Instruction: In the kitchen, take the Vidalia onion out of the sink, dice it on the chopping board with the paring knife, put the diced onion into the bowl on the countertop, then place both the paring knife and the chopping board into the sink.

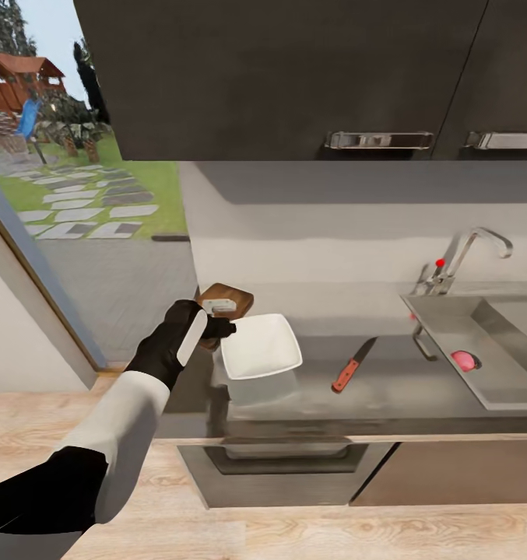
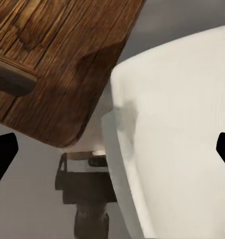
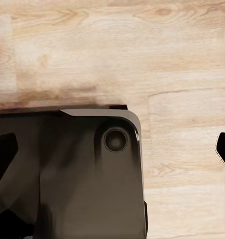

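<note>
Your left end effector (image 1: 223, 320) sits at the far left end of the worktop (image 1: 388, 393), right where the chopping board (image 1: 230, 295) and the bowl (image 1: 261, 345) meet. In the left wrist view its two dark fingertips (image 2: 3, 157) stand wide apart at the frame's edges, so it is open and gripping nothing, with the board's rounded corner (image 2: 62, 74) and the bowl's white wall (image 2: 177, 139) both lying between them.

The Vidalia onion (image 1: 465, 360) is not yet out of the sink (image 1: 520, 397): it lies on the basin's left side, below the tap (image 1: 465, 257). The paring knife (image 1: 353, 365) rests on the worktop between bowl and sink, apart from both, red handle towards you.

So the step in hand looks like preparation, most likely getting the board into a usable place (the bowl's far corner lies right against it, and I can't tell if it overlaps).

Your right end effector's fingertips (image 3: 224, 149) also stand well apart, open and empty, over the wooden floor (image 3: 182, 64) and a dark part of the robot's base (image 3: 77, 174).

For the next move, decide which item you mean to take: close now and you risk catching the bowl's rim along with the board. Then the onion calls for the right arm, which has a long reach up from the floor to the basin.
</note>
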Available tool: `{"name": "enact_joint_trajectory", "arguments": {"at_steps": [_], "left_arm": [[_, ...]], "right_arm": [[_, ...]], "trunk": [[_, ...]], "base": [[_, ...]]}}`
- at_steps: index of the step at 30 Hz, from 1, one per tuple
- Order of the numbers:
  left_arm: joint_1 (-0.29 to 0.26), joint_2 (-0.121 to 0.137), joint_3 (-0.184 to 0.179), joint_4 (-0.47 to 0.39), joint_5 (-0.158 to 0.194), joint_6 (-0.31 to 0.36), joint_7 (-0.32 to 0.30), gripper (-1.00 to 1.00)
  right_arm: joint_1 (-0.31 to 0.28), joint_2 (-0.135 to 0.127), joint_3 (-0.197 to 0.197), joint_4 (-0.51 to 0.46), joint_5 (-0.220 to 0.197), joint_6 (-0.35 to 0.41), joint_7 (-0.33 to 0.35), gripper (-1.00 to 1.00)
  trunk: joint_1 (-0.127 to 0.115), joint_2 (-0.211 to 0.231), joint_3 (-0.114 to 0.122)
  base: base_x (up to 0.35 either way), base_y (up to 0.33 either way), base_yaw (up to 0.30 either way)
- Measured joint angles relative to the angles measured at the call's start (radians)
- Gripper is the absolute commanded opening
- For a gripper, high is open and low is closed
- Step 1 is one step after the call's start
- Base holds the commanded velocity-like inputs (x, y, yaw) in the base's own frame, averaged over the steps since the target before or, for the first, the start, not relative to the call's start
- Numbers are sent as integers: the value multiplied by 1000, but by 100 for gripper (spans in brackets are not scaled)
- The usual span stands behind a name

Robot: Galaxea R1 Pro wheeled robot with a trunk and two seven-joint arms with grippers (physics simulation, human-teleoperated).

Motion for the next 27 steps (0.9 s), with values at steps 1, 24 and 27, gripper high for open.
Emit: {"name": "enact_joint_trajectory", "arguments": {"at_steps": [1, 24, 27], "left_arm": [[0, 0, 0, 0, 0, 0, 0, 100], [0, 5, 0, -11, 1, 4, 1, 100], [0, 6, 0, -13, 1, 4, 1, 100]], "right_arm": [[0, 0, 0, 0, 0, 0, 0, 100], [0, -1, 0, 0, 1, 0, 0, 100], [0, -1, 0, 0, 1, 0, 0, 100]], "trunk": [[0, 0, 0], [0, 0, 0], [0, 0, 0]], "base": [[1, -270, 0], [0, -88, 0], [0, 50, 0]]}}
